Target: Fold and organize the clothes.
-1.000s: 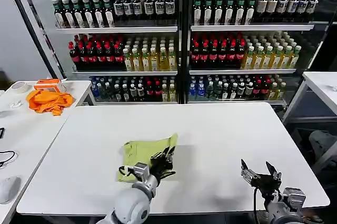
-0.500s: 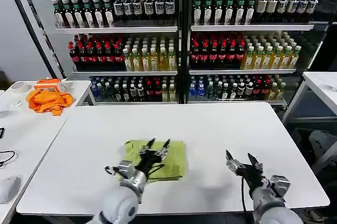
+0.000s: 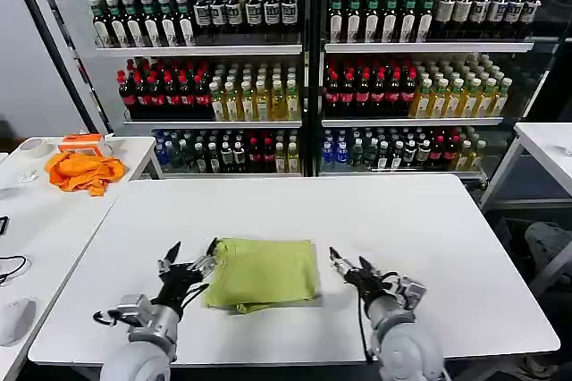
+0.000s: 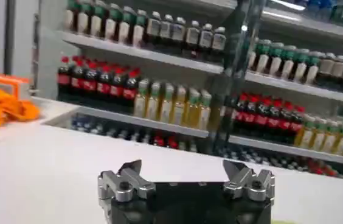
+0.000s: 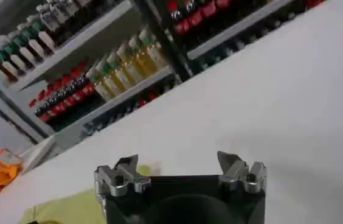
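The lime T-shirt [image 3: 265, 273] lies folded into a flat rectangle on the white table [image 3: 375, 211], near its front edge. My left gripper [image 3: 189, 260] stands open just off the shirt's left side, holding nothing. My right gripper [image 3: 350, 265] is open a short way off the shirt's right side, also empty. In the left wrist view the left gripper [image 4: 187, 173] shows its fingers spread wide over bare table. In the right wrist view the right gripper [image 5: 180, 164] is spread too, with a strip of the shirt [image 5: 68, 210] beside it.
Shelves of bottles [image 3: 304, 68] stand behind the table. A second table on the left carries an orange cloth [image 3: 83, 169], a cable [image 3: 9, 266] and a white mouse-like object [image 3: 15, 320]. Another white table [image 3: 550, 144] stands at the right.
The left gripper drew back from over the shirt to its left side. The right gripper moved in from the front right toward the shirt. The shirt now lies flat and folded.
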Robot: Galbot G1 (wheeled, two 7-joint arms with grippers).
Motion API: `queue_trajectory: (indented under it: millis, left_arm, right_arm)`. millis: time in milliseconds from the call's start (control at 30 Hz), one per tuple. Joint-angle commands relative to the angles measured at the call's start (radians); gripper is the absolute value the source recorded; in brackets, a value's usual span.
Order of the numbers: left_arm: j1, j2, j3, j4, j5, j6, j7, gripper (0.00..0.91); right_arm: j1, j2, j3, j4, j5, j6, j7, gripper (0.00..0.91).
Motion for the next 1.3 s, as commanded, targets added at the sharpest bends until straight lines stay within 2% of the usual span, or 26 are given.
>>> queue_trajectory:
  millis: [33,133,400,433,467,500,567,600,967,1300]
  left_arm:
    - [0.104,0.021,-0.112,-0.054,0.005,-0.020,-0.003,0.907]
    - [0.104,0.018,-0.110,-0.055,0.005,-0.021,-0.003,0.907]
    - [0.112,0.011,-0.106,-0.064,0.008,-0.022,-0.003,0.907]
    - [0.114,0.011,-0.107,-0.065,0.008,-0.022,-0.003,0.907]
    - [0.115,0.011,-0.107,-0.067,0.008,-0.022,-0.003,0.907]
    - [0.116,0.012,-0.108,-0.067,0.008,-0.023,-0.003,0.907]
    - [0.117,0.012,-0.109,-0.070,0.008,-0.023,-0.003,0.907]
    - [0.118,0.012,-0.109,-0.071,0.007,-0.023,-0.003,0.907]
    - [0.124,0.010,-0.107,-0.081,0.005,-0.023,-0.004,0.907]
    - [0.117,0.006,-0.095,-0.080,0.004,-0.023,-0.003,0.907]
  right_arm:
    - [0.088,0.105,-0.122,-0.144,-0.069,0.018,0.008,0.907]
    - [0.105,0.129,-0.138,-0.171,-0.120,0.022,0.014,0.907]
    - [0.110,0.179,-0.178,-0.195,-0.166,0.014,0.038,0.907]
    - [0.110,0.182,-0.182,-0.196,-0.169,0.014,0.041,0.786]
    - [0.109,0.186,-0.187,-0.197,-0.177,0.017,0.046,0.504]
    - [0.109,0.188,-0.190,-0.198,-0.179,0.019,0.049,0.353]
    - [0.109,0.191,-0.193,-0.199,-0.181,0.020,0.054,0.081]
    - [0.110,0.193,-0.195,-0.200,-0.183,0.022,0.055,0.000]
    - [0.103,0.186,-0.186,-0.190,-0.183,0.038,0.059,0.000]
    - [0.099,0.102,-0.125,-0.155,-0.172,0.045,0.054,0.000]
